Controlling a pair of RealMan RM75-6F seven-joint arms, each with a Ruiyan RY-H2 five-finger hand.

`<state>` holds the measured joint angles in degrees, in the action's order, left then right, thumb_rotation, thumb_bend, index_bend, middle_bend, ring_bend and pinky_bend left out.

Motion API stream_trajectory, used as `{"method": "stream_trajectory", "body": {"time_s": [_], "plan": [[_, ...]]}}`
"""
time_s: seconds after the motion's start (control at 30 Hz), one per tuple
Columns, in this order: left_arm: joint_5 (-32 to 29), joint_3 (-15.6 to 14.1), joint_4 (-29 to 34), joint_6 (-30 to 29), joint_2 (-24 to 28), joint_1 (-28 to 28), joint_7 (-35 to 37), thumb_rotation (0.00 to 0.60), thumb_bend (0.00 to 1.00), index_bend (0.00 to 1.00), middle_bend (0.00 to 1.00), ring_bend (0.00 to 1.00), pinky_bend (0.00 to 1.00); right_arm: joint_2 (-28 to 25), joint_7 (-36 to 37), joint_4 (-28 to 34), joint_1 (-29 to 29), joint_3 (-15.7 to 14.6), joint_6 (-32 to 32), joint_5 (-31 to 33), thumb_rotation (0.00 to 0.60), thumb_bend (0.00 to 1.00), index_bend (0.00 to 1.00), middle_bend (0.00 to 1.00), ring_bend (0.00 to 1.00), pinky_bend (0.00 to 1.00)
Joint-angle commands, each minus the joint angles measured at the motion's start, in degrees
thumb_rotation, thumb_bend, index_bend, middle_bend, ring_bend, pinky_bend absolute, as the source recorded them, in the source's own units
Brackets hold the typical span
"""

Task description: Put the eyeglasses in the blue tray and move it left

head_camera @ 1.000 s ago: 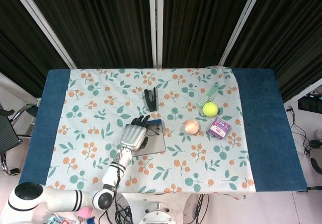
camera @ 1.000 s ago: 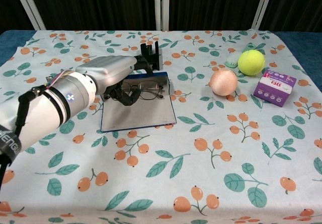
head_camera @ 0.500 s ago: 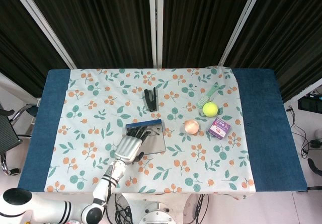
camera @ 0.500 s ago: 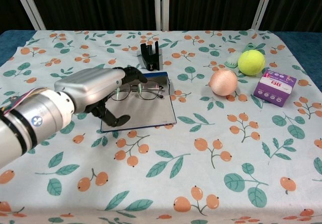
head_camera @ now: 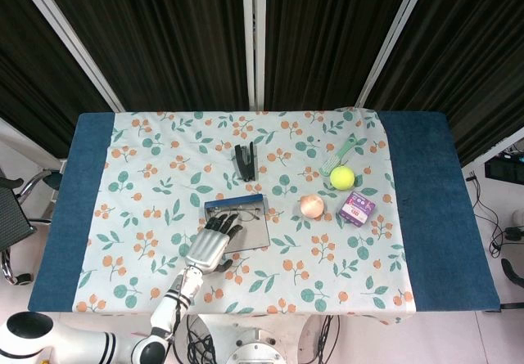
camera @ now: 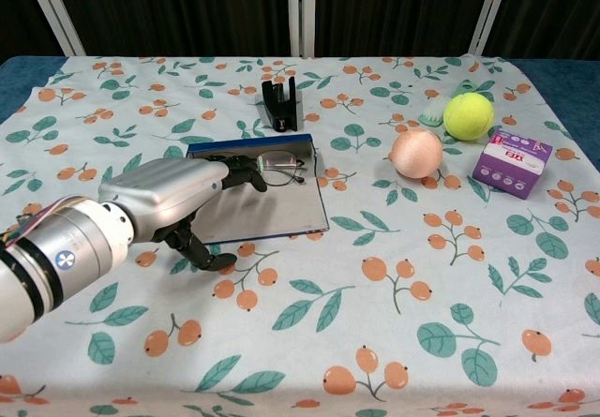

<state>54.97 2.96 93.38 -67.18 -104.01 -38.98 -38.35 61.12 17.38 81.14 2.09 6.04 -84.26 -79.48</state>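
Eyeglasses [camera: 272, 167] lie in the far part of the blue tray [camera: 281, 213], near the middle of the table [head_camera: 90, 176]. I see my left hand [camera: 178, 197] over the tray's near-left edge, fingers spread, holding nothing. Right hand isn't visible.

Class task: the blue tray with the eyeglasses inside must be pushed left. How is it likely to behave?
The blue tray looks flat and shallow, so it will probably slide on the tablecloth, not tip. The cloth may bunch. The thin eyeglasses lie loose near its far rim and could shift.
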Motion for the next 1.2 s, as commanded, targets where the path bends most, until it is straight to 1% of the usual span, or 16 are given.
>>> {"method": "stream_trajectory", "body": {"time_s": [0.03,0.23,0.43,0.53,0.6,0.7,0.97,1.2], "plan": [[-0.7,0.5,-0.3,0.7,-0.2,-0.1,-0.3,0.600,0.24,0.20,0.02,0.04,0.14,0.0,-0.1,0.1,-0.1,0.0,0.1,0.0,0.600,0.21,0.00,0.00,0.00,0.00],[-2.3,1.5,-1.6,2.2,-0.9,-0.6,-1.1,0.600,0.24,0.24,0.02,0.04,0.14,0.0,-0.4,0.2,-0.3,0.0,0.4,0.0,0.600,0.21,0.00,0.00,0.00,0.00],[-5.4,2.2,-1.8,2.8,-0.7,-1.3,-4.1,0.600,0.25,0.25,0.02,0.04,0.14,-0.2,-0.5,0.3,-0.2,0.0,0.5,0.2,0.600,0.21,0.00,0.00,0.00,0.00],[-5.7,2.3,-2.0,2.3,-0.8,-1.6,-5.3,0.600,0.33,0.31,0.02,0.04,0.14,-0.2,-0.4,0.3,-0.3,0.0,0.7,0.2,0.600,0.21,0.00,0.00,0.00,0.00],[-5.7,2.4,-2.4,1.4,-1.3,-1.5,-5.9,0.600,0.41,0.35,0.02,0.04,0.14,-0.1,-0.4,0.2,-0.3,-0.1,0.9,0.1,0.600,0.21,0.00,0.00,0.00,0.00],[-5.8,2.7,-3.0,0.0,-2.2,-1.3,-6.7,0.600,0.48,0.39,0.02,0.04,0.14,-0.1,-0.4,0.1,-0.3,-0.2,1.0,0.0,0.600,0.21,0.00,0.00,0.00,0.00],[-5.0,3.6,-4.6,-1.9,-3.9,-0.4,-5.6,0.600,0.54,0.43,0.03,0.04,0.14,0.1,-0.4,-0.1,-0.3,-0.4,1.2,0.1,0.600,0.21,0.00,0.00,0.00,0.00],[-0.8,4.6,-7.9,-3.6,-5.6,0.0,-2.7,0.600,0.53,0.45,0.04,0.04,0.14,-0.1,-0.7,0.1,-0.3,-0.4,1.2,0.2,0.600,0.21,0.00,0.00,0.00,0.00]]}}
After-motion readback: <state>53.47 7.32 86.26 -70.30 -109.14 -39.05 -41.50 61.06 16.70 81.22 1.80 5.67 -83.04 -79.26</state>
